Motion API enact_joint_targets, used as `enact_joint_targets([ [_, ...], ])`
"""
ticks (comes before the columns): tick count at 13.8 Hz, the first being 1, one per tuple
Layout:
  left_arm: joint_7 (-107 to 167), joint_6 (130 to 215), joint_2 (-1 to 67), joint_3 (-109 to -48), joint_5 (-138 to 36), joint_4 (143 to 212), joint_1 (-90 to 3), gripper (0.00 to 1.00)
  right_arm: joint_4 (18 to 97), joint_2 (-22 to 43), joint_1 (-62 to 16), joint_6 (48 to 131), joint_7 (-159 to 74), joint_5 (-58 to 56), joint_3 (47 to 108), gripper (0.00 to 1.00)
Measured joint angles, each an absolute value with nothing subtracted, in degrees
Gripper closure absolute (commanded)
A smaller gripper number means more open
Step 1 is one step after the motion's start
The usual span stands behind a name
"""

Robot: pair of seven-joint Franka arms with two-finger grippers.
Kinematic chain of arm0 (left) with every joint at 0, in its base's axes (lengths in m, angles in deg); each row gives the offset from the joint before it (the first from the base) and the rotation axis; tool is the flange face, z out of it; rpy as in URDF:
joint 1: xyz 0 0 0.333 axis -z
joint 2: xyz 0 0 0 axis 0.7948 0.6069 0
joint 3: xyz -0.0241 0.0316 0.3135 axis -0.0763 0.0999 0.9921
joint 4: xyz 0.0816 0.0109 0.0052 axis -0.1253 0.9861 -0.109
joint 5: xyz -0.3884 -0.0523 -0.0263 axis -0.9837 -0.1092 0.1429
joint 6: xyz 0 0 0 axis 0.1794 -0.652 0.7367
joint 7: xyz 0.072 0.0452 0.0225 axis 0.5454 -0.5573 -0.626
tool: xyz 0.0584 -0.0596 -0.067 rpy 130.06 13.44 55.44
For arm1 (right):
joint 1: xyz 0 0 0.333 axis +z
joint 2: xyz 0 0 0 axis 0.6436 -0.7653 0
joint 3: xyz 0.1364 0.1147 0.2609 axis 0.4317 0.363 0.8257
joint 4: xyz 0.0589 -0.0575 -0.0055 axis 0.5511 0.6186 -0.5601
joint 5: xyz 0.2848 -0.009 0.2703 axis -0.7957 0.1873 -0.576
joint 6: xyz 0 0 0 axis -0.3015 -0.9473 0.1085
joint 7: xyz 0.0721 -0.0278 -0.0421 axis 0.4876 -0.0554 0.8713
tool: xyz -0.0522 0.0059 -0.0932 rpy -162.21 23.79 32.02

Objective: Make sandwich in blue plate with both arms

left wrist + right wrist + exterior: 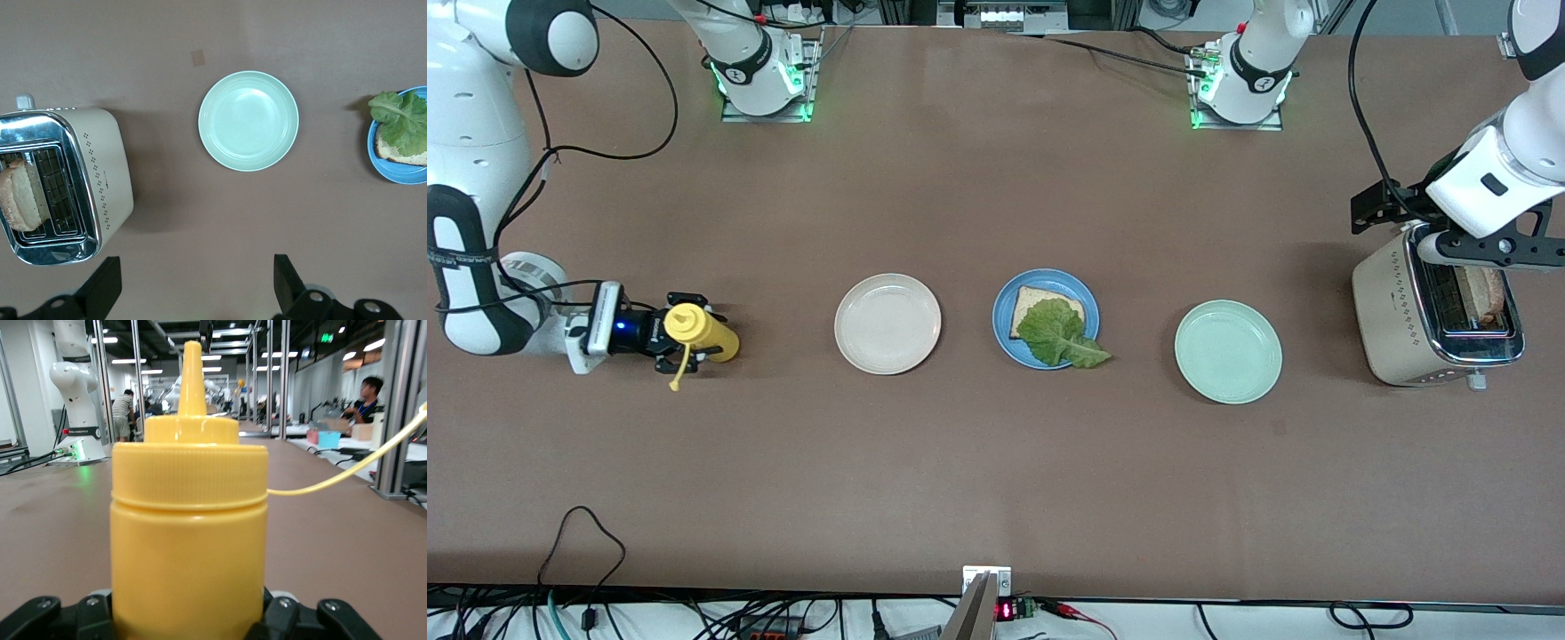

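Note:
The blue plate (1003,333) lies mid-table with one toast slice (1040,298) on it and a green lettuce leaf (1060,335) on top, hanging over the rim. The plate also shows in the left wrist view (395,171). A second slice (1485,298) stands in the toaster (1396,311) at the left arm's end, and shows in the left wrist view (23,200). My left gripper (1480,252) hangs above the toaster, open and empty (195,283). My right gripper (692,336) is low at the right arm's end, shut on an upright yellow squeeze bottle (710,333) (190,520).
A cream-white plate (887,323) lies between the blue plate and the bottle. A pale mint-green plate (1227,351) (248,120) lies between the blue plate and the toaster. Both are empty. The bottle's cap strap (679,373) dangles toward the front camera.

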State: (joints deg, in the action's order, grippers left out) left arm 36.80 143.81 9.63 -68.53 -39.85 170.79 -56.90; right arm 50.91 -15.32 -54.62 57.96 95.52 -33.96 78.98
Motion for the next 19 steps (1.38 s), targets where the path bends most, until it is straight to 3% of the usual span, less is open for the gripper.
enact_joint_targets([
  [9, 36.8, 143.4, 9.6, -68.5, -39.8, 170.8, -56.9, 0.0, 45.9, -4.8, -32.8, 81.2, 70.6, -31.9, 79.0, 0.68],
  [15, 36.8, 143.3, 9.6, -68.5, -39.8, 170.8, -56.9, 0.0, 42.3, -4.8, -19.3, 99.7, 47.1, -9.2, 78.0, 0.68],
  [19, 36.8, 143.2, 9.6, -68.5, -39.8, 170.8, -56.9, 0.0, 40.8, -4.8, -12.6, 102.7, 27.6, 10.2, 77.2, 0.68],
])
